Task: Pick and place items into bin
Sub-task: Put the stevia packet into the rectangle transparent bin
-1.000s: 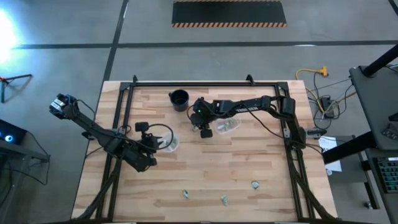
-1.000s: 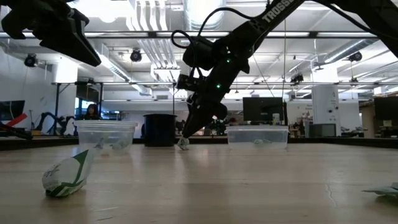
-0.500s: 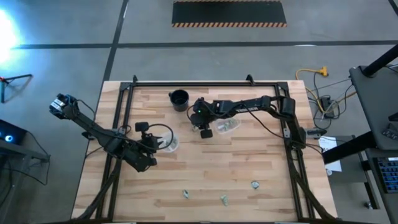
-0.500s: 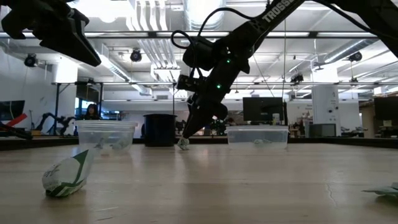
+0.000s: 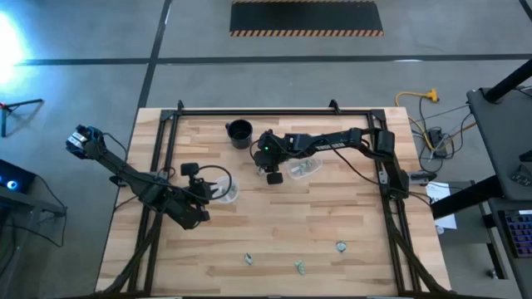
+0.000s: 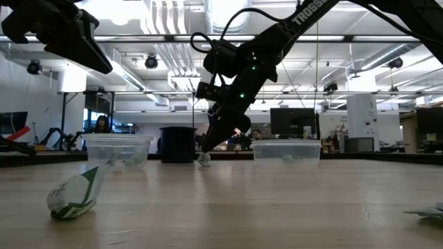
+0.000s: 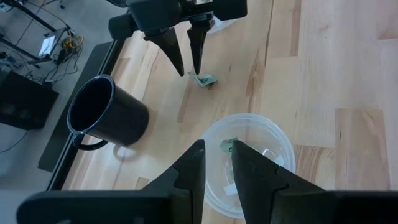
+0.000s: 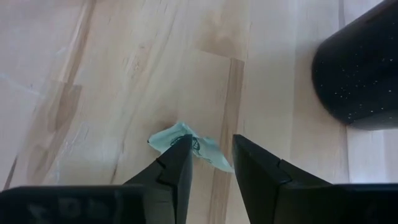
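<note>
A tiny pale green-and-silvery piece [image 8: 194,148] lies on the wood near the black cup [image 5: 239,133]. My right gripper [image 8: 212,140] is open just above it, pointing down, one fingertip on each side; in the low view its tips [image 6: 205,146] stand a little above the piece [image 6: 204,160]. My left gripper [image 7: 217,150] is open and hovers over a clear cup [image 7: 249,168] that holds a few green pieces. A second clear cup [image 5: 303,167] with pieces stands beside the right gripper. Three more pieces lie near the near edge [image 5: 248,259], [image 5: 299,267], [image 5: 340,246].
The black cup [image 7: 102,115] stands close to the far edge, beside a black frame rail [image 5: 249,110] that runs round the table. In the low view one loose piece [image 6: 73,194] lies close in front and another [image 6: 429,211] at the right. Bare wood lies between the cups and the near edge.
</note>
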Robot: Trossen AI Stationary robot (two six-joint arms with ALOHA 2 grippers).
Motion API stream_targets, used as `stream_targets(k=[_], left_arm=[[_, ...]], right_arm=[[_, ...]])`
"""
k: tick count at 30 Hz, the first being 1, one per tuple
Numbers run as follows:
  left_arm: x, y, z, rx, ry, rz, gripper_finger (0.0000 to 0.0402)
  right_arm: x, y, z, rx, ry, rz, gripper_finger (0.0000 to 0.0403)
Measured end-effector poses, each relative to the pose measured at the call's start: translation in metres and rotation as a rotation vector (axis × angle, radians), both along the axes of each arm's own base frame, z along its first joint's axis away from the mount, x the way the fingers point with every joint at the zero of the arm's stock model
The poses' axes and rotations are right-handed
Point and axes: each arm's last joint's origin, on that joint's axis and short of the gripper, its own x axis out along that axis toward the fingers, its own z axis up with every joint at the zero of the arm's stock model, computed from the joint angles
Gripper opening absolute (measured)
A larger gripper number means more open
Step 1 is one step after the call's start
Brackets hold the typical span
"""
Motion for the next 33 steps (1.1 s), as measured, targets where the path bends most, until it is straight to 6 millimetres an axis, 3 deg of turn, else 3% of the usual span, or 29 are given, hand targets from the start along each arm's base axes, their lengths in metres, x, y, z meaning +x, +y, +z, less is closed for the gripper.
stream_targets(k=[11,27,33], left_arm=[[0.0,0.0,0.0,0.0,0.0,0.0,0.0063],[0.0,0.0,-0.001,0.002,0.004,0.0,0.0063],[0.0,0.0,-0.001,0.002,0.004,0.0,0.0063]], right_arm=[[0.001,0.001,-0.012,0.008,0.029,0.001,0.0115],[0.002,0.002,-0.011,-0.019,0.03,0.04,0.0017],[0.002,0.002,-0.01,-0.02,0.031,0.042,0.0008]])
